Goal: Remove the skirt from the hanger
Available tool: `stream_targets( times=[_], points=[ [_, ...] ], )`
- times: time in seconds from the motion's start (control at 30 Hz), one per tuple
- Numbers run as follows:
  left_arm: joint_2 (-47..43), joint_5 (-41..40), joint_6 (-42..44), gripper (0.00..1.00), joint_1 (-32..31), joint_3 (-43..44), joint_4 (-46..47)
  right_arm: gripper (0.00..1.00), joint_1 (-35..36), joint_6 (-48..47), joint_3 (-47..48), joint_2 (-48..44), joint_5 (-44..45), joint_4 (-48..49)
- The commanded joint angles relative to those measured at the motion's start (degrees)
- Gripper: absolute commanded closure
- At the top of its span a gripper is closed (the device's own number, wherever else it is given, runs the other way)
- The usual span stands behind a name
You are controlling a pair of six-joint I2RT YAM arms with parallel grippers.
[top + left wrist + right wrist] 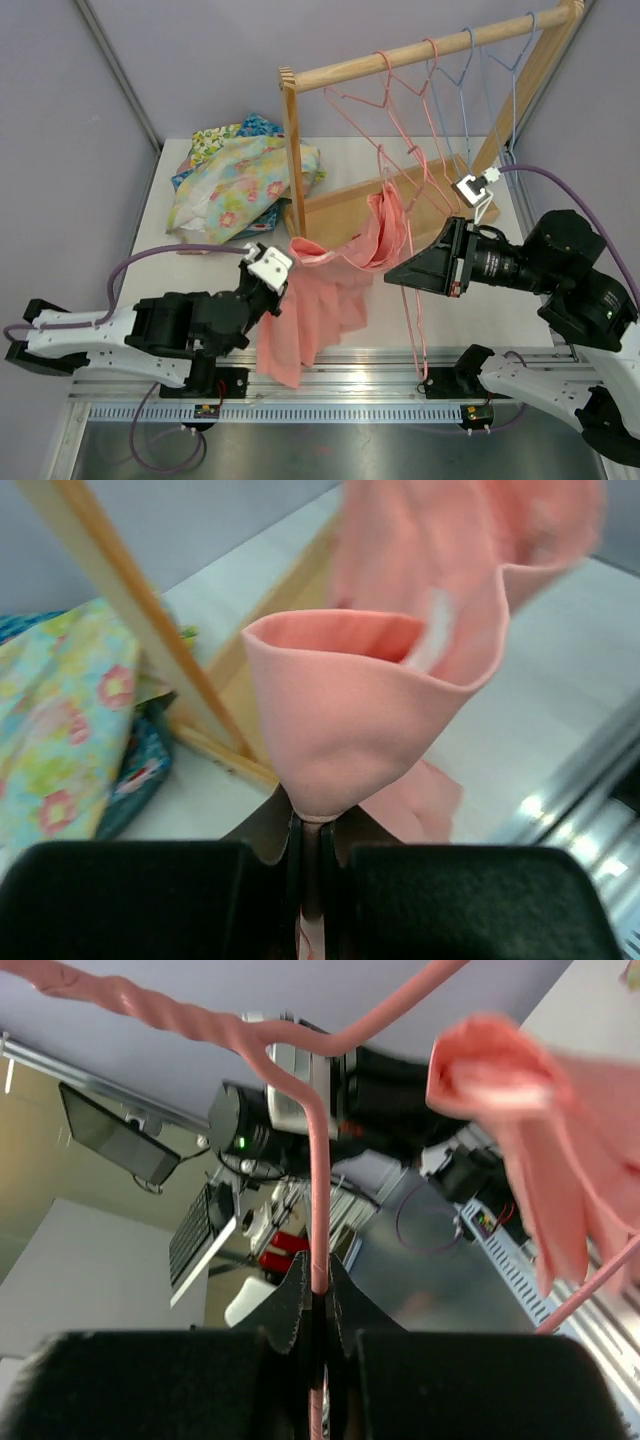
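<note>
I count one salmon-pink fabric skirt, pinched tight in my left gripper. My right gripper clamps one pink wire hanger. Two more pink hangers and two blue wire hangers hang on the wooden rail.

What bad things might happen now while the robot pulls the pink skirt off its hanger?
1. The skirt is bunched over the pink hanger. A hard pull might snag it and yank the thin wire out of the right gripper.
2. The left gripper pinches only a small fold of cloth, which might slip free.
3. The wooden rack stands right beside them, so a jerk might bump it.
</note>
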Motion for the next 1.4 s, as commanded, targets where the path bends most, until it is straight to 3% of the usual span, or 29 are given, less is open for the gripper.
stream_targets(
  times=[0.0,0.4,0.53,0.57,0.67,0.77,0.97,1.13,1.27,1.37],
  points=[
    [1.42,1.13,7.43,1.0,8.89,3.93,1.7,1.0,-0.25,2.61,-3.72,-0.87,-11.15,3.57],
    [-2.18,7.56,18.24,1.0,40.09,5.42,10.13,1.0,-0.25,-0.11,-7.94,-8.87,-9.58,-5.75],
    [4.75,10.35,21.25,1.0,53.09,11.48,11.02,1.0,-0.25,-0.02,-11.55,-12.29,-8.62,-7.42],
    [6.25,11.59,20.82,1.0,59.47,14.89,10.49,1.0,-0.25,0.5,-13.21,-13.0,-8.53,-7.5],
    [13.18,15.99,16.08,1.0,71.43,23.93,7.33,1.0,-0.25,1.12,-16.29,-15.46,-8.0,-7.94],
    [21.27,18.97,9.66,1.0,78.84,35.6,1.36,1.0,-0.25,1.73,-19.71,-18.27,-7.74,-8.38],
    [32.18,23.99,5.96,1.0,80.28,52.34,-0.06,1.0,-0.25,2.61,-25.69,-23.02,-4.93,-10.93],
    [42.28,25.57,8.15,1.0,80.36,72.02,2.65,1.0,-0.25,3.41,-29.3,-25.22,-3.61,-10.67],
    [50.1,29.26,11.66,1.0,80.63,79.16,11.08,1.0,-0.34,3.41,-32.11,-24.87,-3.7,-8.83],
    [53.98,30.93,12.11,1.0,81.33,77.43,18.03,1.0,-0.34,3.06,-33.26,-23.29,-3.87,-7.51]
  ],
)
